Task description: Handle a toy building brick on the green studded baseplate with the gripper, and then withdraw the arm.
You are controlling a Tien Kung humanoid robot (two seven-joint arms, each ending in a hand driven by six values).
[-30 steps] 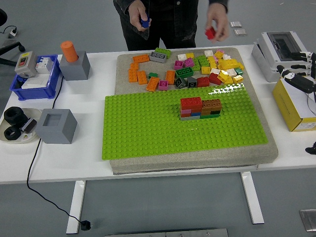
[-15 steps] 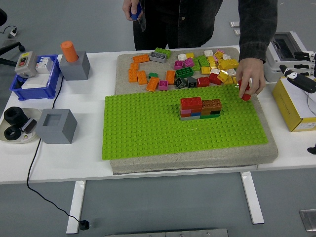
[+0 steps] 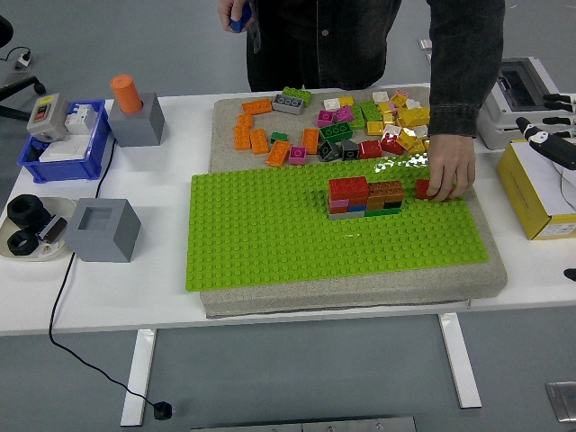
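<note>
A green studded baseplate lies on a grey mat in the middle of the table. A small stack of red, brown and mixed bricks stands on its upper right part. A person's hand presses a red brick onto the plate just right of the stack. The person's other hand holds a blue brick at the top edge. My right hand rests at the far right edge above a yellow box, fingers relaxed and empty, well clear of the plate. My left arm is out of view.
Several loose bricks lie on the mat behind the plate. A yellow box and a white electrical box stand at the right. A grey block, an orange cylinder, a blue bin and a plate bearing black rolls stand at the left.
The person's hand has come down from above the table with the red brick and moved left along the plate to beside the stack. My right hand has barely moved.
</note>
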